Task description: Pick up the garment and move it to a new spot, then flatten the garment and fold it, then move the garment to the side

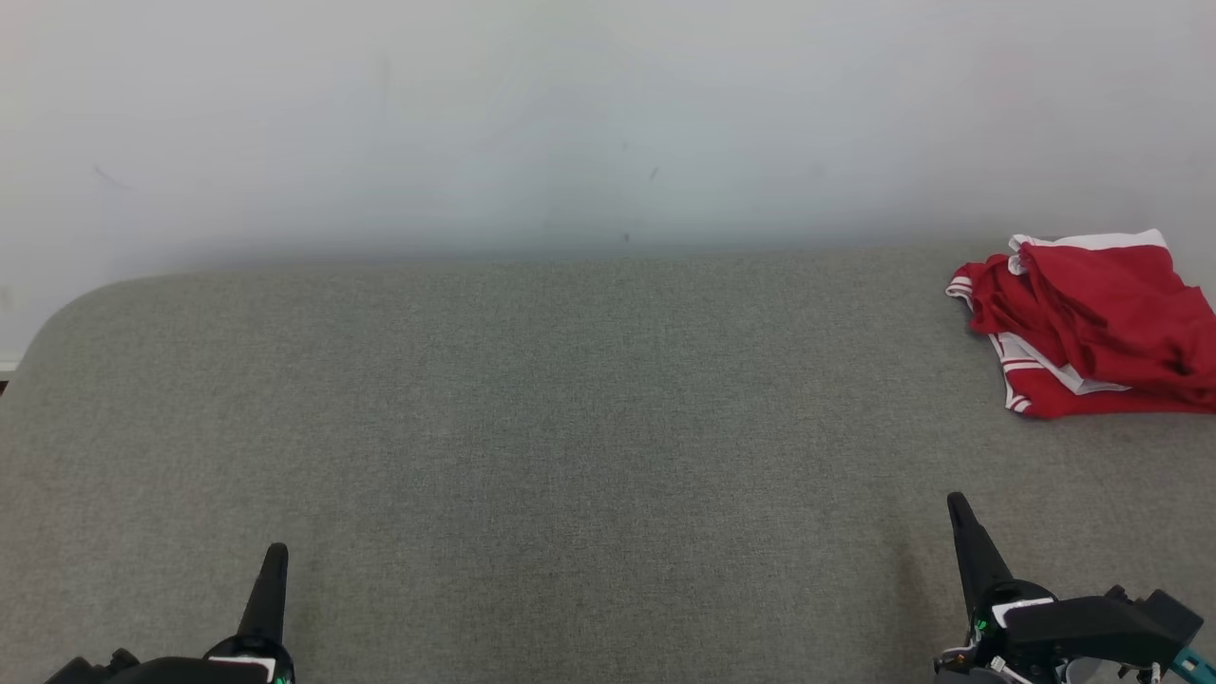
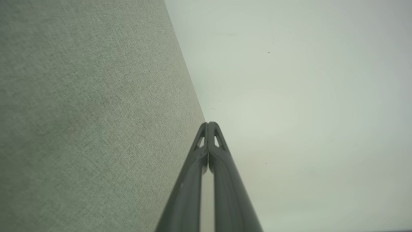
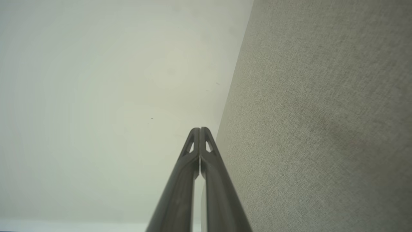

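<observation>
A red garment with white stripes lies bunched on the grey fabric surface at the far right, running off the head view's right edge. My left gripper rests at the lower left, shut and empty, far from the garment. At the lower right, my right gripper is also shut and empty, well in front of the garment. In the left wrist view the left gripper has its tips pressed together. The right gripper looks the same in the right wrist view.
A pale wall rises behind the grey surface. The surface has a rounded corner at the far left. Wide bare fabric lies between the two grippers.
</observation>
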